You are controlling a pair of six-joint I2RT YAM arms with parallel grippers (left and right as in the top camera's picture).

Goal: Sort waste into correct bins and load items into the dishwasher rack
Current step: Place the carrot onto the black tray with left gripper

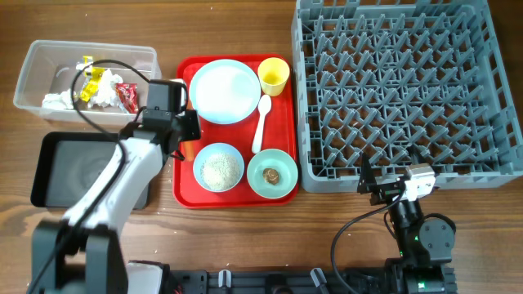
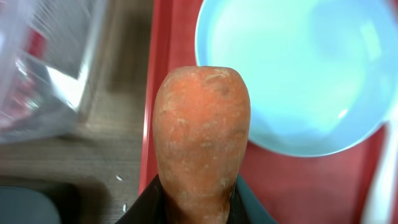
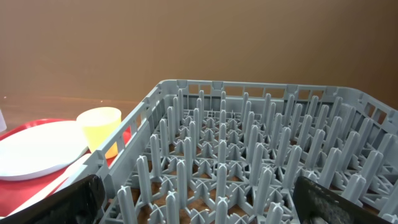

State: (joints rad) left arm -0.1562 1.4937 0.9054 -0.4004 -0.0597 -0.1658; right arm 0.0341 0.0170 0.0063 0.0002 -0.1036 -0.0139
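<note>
Carrot (image 2: 202,143) first: it sits between the fingers of the left hand (image 2: 199,208), which press against both of its sides near the lower end. Its blunt orange end points away from the hand. It is lifted.

Directly under the hand runs the left rim of the red tray (image 2: 298,186), with bare desk (image 1: 245,237) just to the hand's left. Ahead and to the right, near the carrot's end, lies the big pale-blue plate (image 1: 224,91).

Ahead and to the left stands the clear tub (image 1: 33,82), holding a yellow wrapper (image 1: 94,80), a red wrapper (image 1: 127,96) and a crumpled tissue (image 1: 59,101). Behind and to the left of the hand lies the black tray (image 1: 73,167).

Further right on the red tray a pale-blue bowl (image 1: 218,147) holds rice (image 1: 219,171). Beside it a green bowl (image 1: 286,188) holds a small brown lump (image 1: 270,175). A white spoon (image 1: 261,122) lies between plate and bowls, and the yellow cup (image 1: 274,76) stands at the tray's far right corner.

Beyond the tray's right edge sits the grey rack (image 1: 304,106) with its rows of pegs. At its near edge, well apart from the carrot, the right hand (image 3: 205,202) hangs with fingers spread wide and nothing between them.
</note>
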